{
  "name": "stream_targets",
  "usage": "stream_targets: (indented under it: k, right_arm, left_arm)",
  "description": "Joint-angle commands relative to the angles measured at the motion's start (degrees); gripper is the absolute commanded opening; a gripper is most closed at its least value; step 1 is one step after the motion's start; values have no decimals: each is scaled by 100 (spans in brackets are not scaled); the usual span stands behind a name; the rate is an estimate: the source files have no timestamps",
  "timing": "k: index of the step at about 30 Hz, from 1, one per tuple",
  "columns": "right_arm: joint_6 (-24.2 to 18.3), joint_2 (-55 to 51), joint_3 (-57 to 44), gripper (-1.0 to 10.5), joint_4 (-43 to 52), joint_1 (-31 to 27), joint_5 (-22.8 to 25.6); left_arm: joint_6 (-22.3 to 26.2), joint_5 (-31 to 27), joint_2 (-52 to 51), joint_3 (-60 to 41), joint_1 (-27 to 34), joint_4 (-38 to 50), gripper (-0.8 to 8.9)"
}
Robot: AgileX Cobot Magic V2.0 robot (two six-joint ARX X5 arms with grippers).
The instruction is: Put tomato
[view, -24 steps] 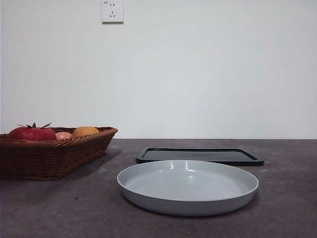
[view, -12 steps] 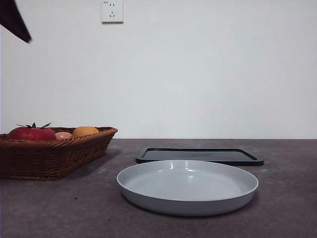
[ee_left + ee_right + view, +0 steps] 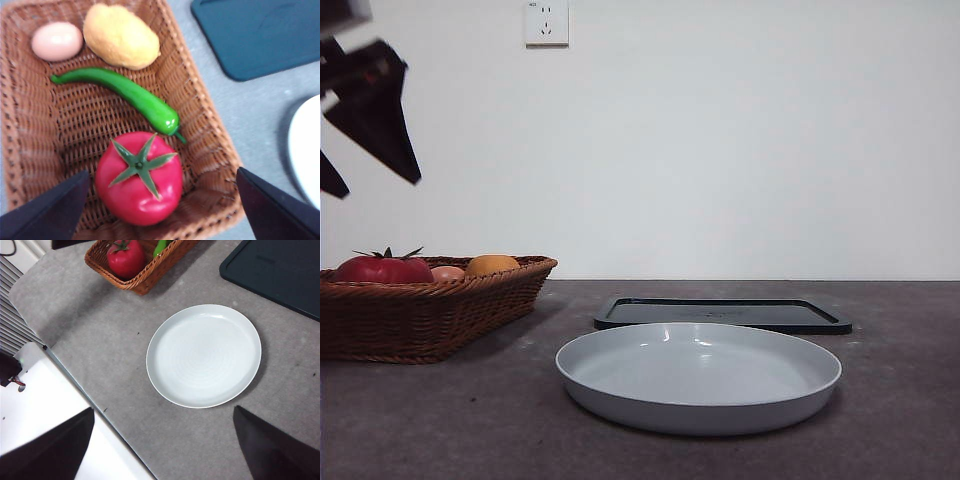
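Grey speckled table point(image 3: 440, 420) is seen across all views, backed by a plain white wall point(image 3: 740, 140) with a white socket plate point(image 3: 547, 21) high on it.

Wicker basket point(image 3: 430, 310) is placed at the table's left side in the front view. A black flat tray point(image 3: 723, 314) is set behind a round white plate point(image 3: 699, 375); plate and tray are close, whether touching cannot be told. Basket and plate are well apart.

Basket contents, largest down: the tomato point(image 3: 139, 178), glossy red with green calyx, is lodged in the basket end nearest the left gripper. Beside it a long green pepper point(image 3: 125, 94) is laid slantwise across the basket floor, its stalk end close to the tomato. Beyond the pepper an orange-yellow fruit point(image 3: 120, 36) is noted, outline soft in the blurred wrist view, possibly an orange. A small pale pink fruit point(image 3: 57, 41) sits next to it in the far corner.

Left gripper point(image 3: 160, 210) is held above the basket, jaws spread wide, the tomato seen between the two jaw tips but below them, no contact. In the front view this gripper is seen dark at the upper left, well clear of the basket rim.

Right gripper point(image 3: 162, 445) is held high over the table near the plate, jaws spread, nothing between them.
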Motion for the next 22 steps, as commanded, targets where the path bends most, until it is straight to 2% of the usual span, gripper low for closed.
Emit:
stream_targets:
  k: [1, 22]
  right_arm:
    - [-17, 33, 105, 443, 24, 35, -20]
    - [83, 33, 105, 443, -50, 35, -17]
  left_arm:
    - [125, -17, 273, 118, -17, 192, 469]
    - [236, -188, 1453, 118, -39, 789, 474]
